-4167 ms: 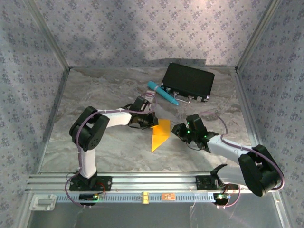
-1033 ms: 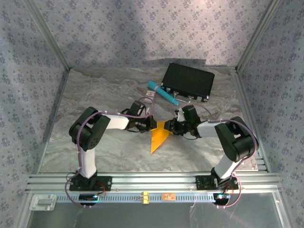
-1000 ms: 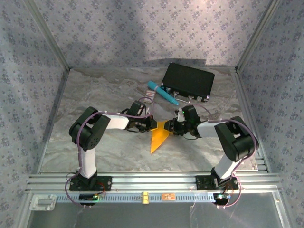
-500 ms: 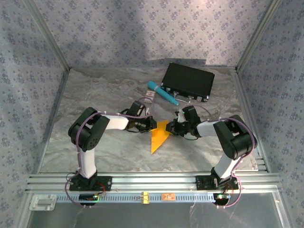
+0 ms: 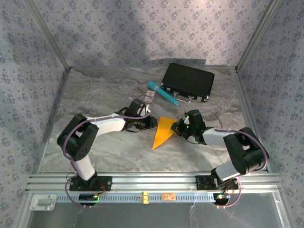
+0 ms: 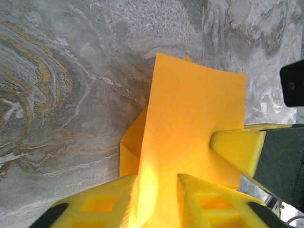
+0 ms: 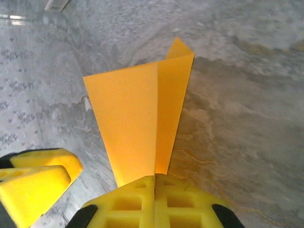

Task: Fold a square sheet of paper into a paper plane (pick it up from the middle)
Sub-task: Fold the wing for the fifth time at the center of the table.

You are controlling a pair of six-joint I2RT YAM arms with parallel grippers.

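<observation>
Two broad stretches of marbled table [image 5: 90, 90] lie bare, left and near; the black case [image 5: 187, 81] and teal pen [image 5: 162, 92] sit at the far side. Both arms reach low, meeting mid-table. The right gripper [image 7: 155, 183] is clenched on the folded paper [image 5: 162, 132]; the left gripper [image 6: 157, 184] stands parted around it. The paper is a creased orange-yellow wedge.

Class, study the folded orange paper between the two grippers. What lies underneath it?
Beneath the folded orange paper, grey marbled table shows all round its edges. The patch directly under the sheet is covered, so anything there cannot be seen.
</observation>
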